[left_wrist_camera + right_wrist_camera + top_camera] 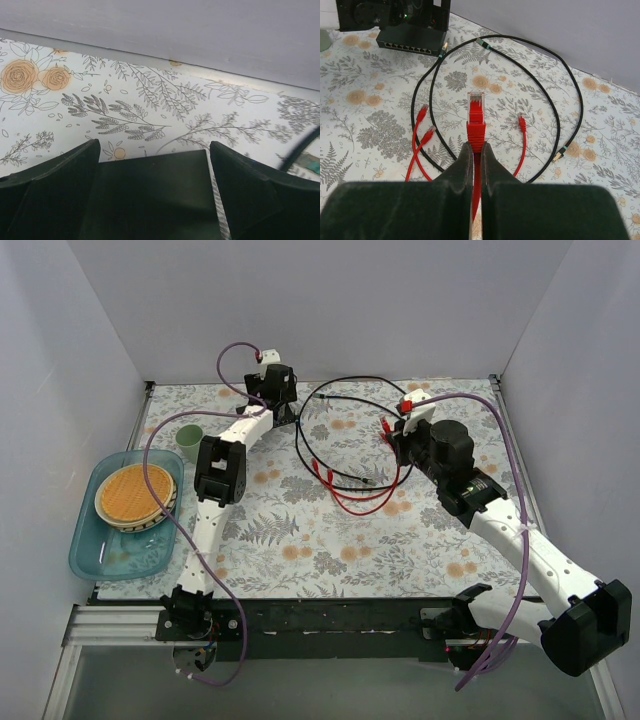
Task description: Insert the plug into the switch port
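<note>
Plug [476, 112] clamped in right end effector [476, 150]; wide left end effector [155, 145] straddles switch [150, 190].

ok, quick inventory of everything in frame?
switch: 1, black, far side, under the left gripper
red plugs: 4, red, one in the right gripper
red cables: count unclear, red, mid-table
black cable: count unclear, black, looped mid-table
cup: 1, green, left side
tray: 1, blue, left edge
plate: tan, on the tray, stack count unclear
tablecloth: 1, floral
left gripper: open, over the switch
right gripper: shut on a red plug
</note>
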You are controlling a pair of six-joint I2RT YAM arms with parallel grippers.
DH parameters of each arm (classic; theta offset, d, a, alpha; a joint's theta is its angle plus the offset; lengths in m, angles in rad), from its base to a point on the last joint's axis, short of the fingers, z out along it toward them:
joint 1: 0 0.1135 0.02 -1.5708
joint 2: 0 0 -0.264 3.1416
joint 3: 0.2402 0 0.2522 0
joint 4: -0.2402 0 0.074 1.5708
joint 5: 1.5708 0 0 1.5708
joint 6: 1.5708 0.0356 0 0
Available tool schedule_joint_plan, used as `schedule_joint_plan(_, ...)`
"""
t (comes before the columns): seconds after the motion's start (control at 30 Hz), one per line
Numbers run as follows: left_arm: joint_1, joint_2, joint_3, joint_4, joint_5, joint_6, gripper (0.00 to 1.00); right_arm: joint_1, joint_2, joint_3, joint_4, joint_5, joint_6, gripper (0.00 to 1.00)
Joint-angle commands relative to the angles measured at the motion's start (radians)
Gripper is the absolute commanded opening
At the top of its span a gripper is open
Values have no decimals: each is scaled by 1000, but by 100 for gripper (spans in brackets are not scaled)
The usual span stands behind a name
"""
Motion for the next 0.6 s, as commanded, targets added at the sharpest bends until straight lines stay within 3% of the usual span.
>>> schedule_joint_plan(0.0, 28, 41, 72, 6, 10, 39, 92, -5, -2, 3, 16, -37, 22, 1)
schedule_joint_plan(0.33, 36, 42, 63, -154, 185, 67, 89, -5, -14, -1, 5, -81, 51, 1)
schedule_joint_plan(0.57, 36, -28, -54, -330, 211, -71, 82, -5, -23, -9, -39, -141, 71, 1)
